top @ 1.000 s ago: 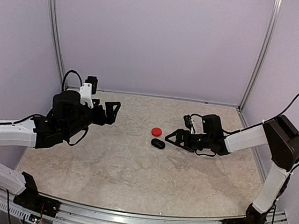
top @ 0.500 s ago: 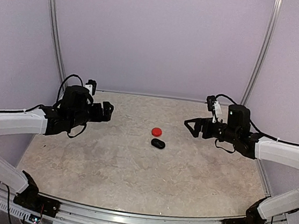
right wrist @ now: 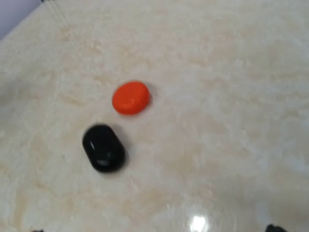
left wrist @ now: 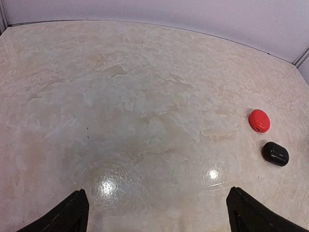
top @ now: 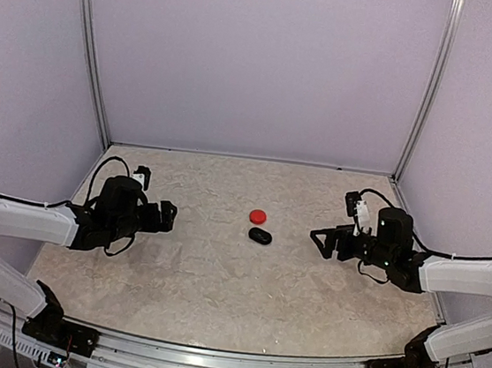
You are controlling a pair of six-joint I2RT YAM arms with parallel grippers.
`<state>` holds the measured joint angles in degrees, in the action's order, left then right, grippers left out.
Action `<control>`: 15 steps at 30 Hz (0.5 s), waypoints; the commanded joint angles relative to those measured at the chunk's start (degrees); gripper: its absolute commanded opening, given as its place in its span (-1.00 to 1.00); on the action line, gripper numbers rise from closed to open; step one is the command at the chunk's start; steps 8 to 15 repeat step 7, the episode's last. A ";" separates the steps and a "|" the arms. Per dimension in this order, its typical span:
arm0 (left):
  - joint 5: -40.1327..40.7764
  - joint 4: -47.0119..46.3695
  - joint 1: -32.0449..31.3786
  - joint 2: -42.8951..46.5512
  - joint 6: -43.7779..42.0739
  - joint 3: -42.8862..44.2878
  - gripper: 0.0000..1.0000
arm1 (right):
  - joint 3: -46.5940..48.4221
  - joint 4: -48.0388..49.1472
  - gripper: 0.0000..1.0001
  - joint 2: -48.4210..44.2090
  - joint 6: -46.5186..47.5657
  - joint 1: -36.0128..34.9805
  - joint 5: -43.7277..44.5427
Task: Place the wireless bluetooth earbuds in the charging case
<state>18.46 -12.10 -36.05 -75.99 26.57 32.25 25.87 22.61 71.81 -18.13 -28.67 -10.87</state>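
Observation:
A closed red pebble-like case [top: 258,215] and a closed black case [top: 260,235] lie side by side at the table's middle. No earbuds show in any view. My left gripper [top: 169,217] is open and empty, low over the table far to the left of the cases. My right gripper [top: 315,239] is open and empty, to the right of the cases and pointing at them. The left wrist view shows the red case [left wrist: 259,120] and black case [left wrist: 275,153] far right, beyond my open left gripper [left wrist: 157,215]. The right wrist view shows the red case [right wrist: 131,97] and black case [right wrist: 103,147] ahead of my right gripper [right wrist: 154,230].
The marbled beige table [top: 217,278] is bounded by lilac walls at the back and both sides, with metal posts [top: 427,89] in the back corners. A metal rail [top: 226,355] runs along the near edge.
My right gripper has drawn back to the right, away from the cases, and risen. My left arm has drawn back to the left and lowered. The cases have not moved.

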 commanded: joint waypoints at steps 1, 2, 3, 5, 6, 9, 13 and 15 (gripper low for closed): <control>1.56 -4.66 -0.42 2.38 0.90 -0.87 0.98 | -1.46 6.83 0.99 -0.67 -0.95 0.64 0.04; 1.80 -5.13 -0.44 2.46 0.74 -0.86 0.98 | -1.84 7.57 0.99 -0.77 -0.95 0.68 0.21; 1.96 -5.59 -0.42 2.45 0.54 -0.85 0.98 | -2.13 8.14 0.99 -0.86 -0.83 0.65 0.20; 1.83 -7.15 -0.51 2.72 -0.08 -1.15 0.98 | -2.41 8.62 0.99 -0.89 -0.53 0.64 0.25; 1.72 -7.79 -0.51 3.05 -0.56 -1.18 0.98 | -2.34 8.48 0.99 -1.02 -0.38 0.67 0.27; 2.08 -8.06 -0.58 3.26 -1.01 -1.14 0.98 | -2.38 8.42 0.99 -1.17 -0.02 0.66 0.28; 2.08 -8.06 -0.58 3.26 -1.01 -1.14 0.98 | -2.38 8.42 0.99 -1.17 -0.02 0.66 0.28; 2.08 -8.06 -0.58 3.26 -1.01 -1.14 0.98 | -2.38 8.42 0.99 -1.17 -0.02 0.66 0.28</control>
